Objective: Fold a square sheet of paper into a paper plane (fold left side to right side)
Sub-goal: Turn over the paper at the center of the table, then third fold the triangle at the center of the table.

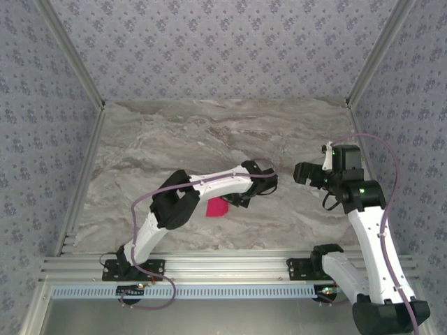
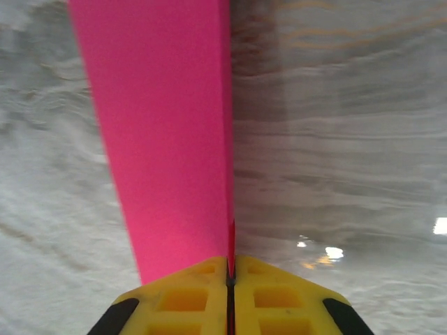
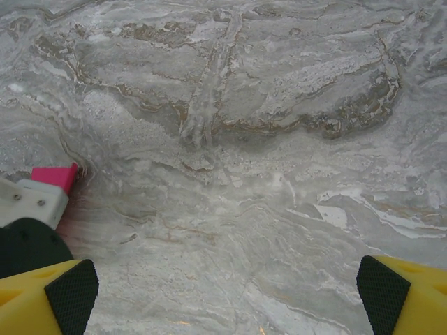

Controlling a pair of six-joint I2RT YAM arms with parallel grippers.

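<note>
Currently the left gripper (image 2: 229, 271) is clenched on the folded sheet of paper. Its yellow fingers (image 2: 188, 296) are pressed together over the creased edge, and the narrow pink body runs away from the jaws above the marble tabletop (image 2: 349, 139). Whether the paper rests on the surface cannot be determined. From the top camera the paper (image 1: 217, 207) appears as a small pink patch near the table's middle, partly under the left forearm. The right gripper (image 3: 227, 286) is released, its jaws spread wide with nothing between them, and it hangs over bare marble to the right of the paper. The folding appears only partly done, and the step in hand is probably the release of the creased edge. The next move likely calls for lowering the paper flat and gently opening the left fingers further, so the fold does not spring apart.
</note>
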